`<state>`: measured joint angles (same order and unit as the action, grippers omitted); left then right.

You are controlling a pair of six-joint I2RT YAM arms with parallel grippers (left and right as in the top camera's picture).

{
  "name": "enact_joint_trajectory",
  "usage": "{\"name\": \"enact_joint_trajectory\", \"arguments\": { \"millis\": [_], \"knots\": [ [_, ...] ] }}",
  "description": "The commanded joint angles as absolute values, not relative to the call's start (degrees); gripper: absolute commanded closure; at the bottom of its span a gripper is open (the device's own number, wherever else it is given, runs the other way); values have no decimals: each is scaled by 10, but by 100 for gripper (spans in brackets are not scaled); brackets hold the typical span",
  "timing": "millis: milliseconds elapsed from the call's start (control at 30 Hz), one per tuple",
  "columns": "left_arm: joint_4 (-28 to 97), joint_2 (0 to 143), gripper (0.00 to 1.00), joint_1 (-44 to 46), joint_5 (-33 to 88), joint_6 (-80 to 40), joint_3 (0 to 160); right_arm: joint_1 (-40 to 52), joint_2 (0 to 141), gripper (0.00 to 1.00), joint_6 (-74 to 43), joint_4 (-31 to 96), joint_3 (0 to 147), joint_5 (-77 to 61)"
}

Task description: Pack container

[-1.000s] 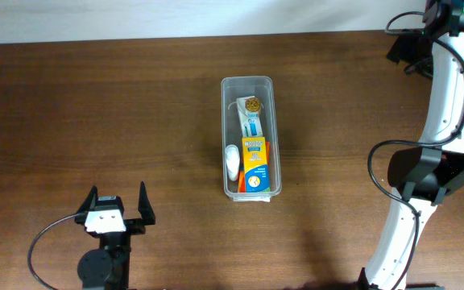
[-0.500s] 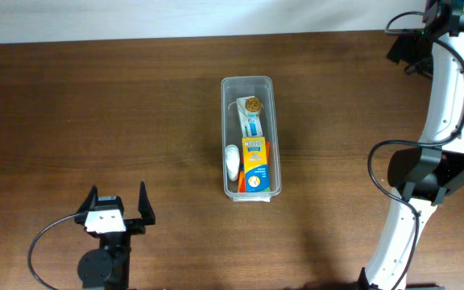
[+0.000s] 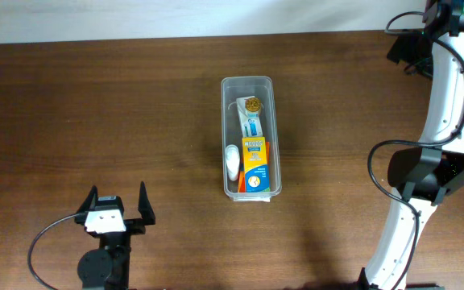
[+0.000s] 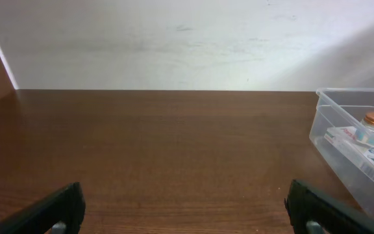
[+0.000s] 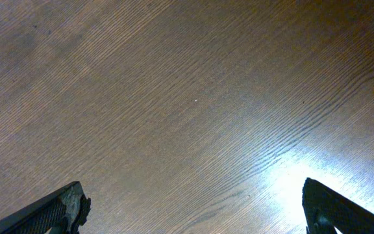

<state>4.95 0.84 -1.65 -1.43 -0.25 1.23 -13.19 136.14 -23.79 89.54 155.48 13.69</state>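
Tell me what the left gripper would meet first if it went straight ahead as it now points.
Probably nothing nearby: the open left gripper faces bare table, then the white wall. The container sits off to the right of that line.

The container lies lengthwise at the middle of the surface, with small boxes packed in its lower half. The left claw sits at the lower left of the frame, well apart from it. The right arm runs down the right edge.

Container half out of frame
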Motion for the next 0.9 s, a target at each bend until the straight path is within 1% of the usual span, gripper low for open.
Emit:
{"name": "enact_joint_trajectory", "arguments": {
  "millis": [0,300,433,633,733,867],
  "knots": [
    [48,3,1,-19,-6,-6,5,-132,1366,2,-241,895,1565,144],
    [48,3,1,-19,-6,-6,5,-132,1369,2,-241,895,1565,144],
    [48,3,1,-19,-6,-6,5,-126,1346,2,-241,899,1566,144],
    [48,3,1,-19,-6,-6,5,-119,1256,1,-225,915,1559,182],
    [48,3,1,-19,-6,-6,5,-125,1167,2,-225,902,1502,199],
    [48,3,1,-19,-6,-6,5,-127,1043,2,-225,835,1374,215]
  ]
}}
